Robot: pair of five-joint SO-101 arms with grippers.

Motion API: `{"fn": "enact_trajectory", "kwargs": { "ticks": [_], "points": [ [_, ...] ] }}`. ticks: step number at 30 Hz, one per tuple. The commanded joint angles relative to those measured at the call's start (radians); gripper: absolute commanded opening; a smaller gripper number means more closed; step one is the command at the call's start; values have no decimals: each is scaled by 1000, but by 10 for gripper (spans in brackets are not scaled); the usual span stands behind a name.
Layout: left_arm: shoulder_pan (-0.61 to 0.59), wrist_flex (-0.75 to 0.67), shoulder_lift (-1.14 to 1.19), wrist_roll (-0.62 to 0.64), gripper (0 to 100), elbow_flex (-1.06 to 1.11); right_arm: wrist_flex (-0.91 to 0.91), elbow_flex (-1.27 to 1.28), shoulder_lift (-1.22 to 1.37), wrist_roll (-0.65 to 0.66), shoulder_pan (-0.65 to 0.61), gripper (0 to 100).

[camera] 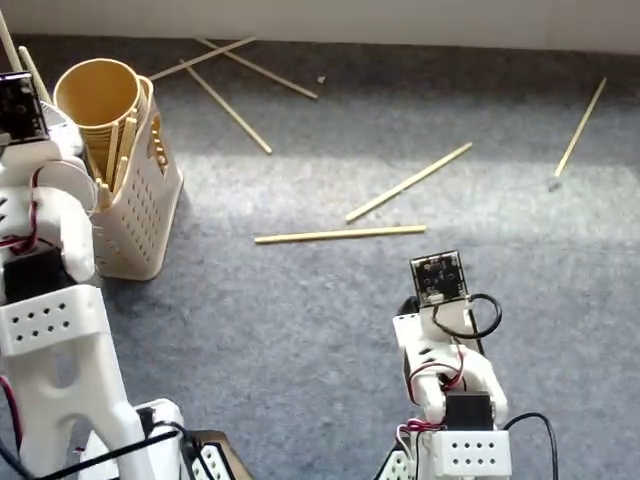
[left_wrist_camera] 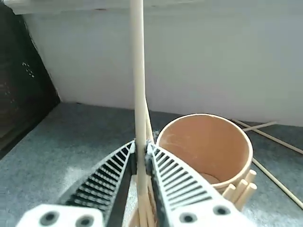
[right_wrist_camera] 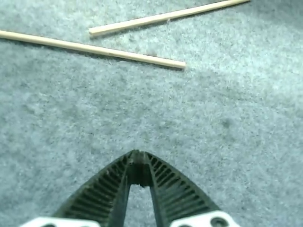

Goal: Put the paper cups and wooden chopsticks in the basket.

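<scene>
Left gripper (left_wrist_camera: 141, 146), jaws closed on an upright wooden chopstick (left_wrist_camera: 137, 71) beside the paper cup (left_wrist_camera: 203, 142) in the basket (camera: 150, 210); right gripper (right_wrist_camera: 138, 163) closed and empty near loose chopsticks (right_wrist_camera: 94, 48), presumably light, stiff and roll-prone, best pinched mid-length.

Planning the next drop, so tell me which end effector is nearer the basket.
Left. The left end effector hangs close above the basket, shut on a wooden chopstick. The right end effector sits well apart, low over the carpet.

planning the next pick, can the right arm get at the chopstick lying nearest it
Probably yes: the wooden chopstick lies flat on the carpet ahead of the shut, empty right gripper, with nothing between.
</scene>
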Motion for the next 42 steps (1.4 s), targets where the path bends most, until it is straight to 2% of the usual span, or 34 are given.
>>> {"fn": "enact_trajectory", "kwargs": {
  "ticks": [1, 10, 12, 16, 22, 32, 34, 36, 39, 42],
  "points": [
    [-8, -12, 18, 6, 4, -50, -21, 13, -12, 11, 7, 9],
    [-7, 35, 22, 6, 5, -48, -21, 13, -12, 11, 7, 9],
    [-7, 74, 16, 6, 49, -51, -21, 13, -12, 11, 7, 9],
    [-7, 100, 16, 5, 200, -58, -22, 13, -12, 11, 7, 9],
    [-13, 101, 15, 5, 209, -73, -22, 15, -12, 11, 7, 9],
    [-13, 101, 16, 3, 207, -68, -22, 15, -12, 11, 7, 9],
    [-8, 100, 22, -32, 205, -65, -22, 15, -12, 11, 7, 9],
    [-8, 100, 24, -74, 168, -65, -22, 15, -12, 11, 7, 9],
    [-8, 100, 24, -92, 19, -70, -22, 15, -12, 11, 7, 9],
    [-2, 101, 24, -149, 5, -68, -22, 15, -12, 11, 7, 9]
  ]
}}
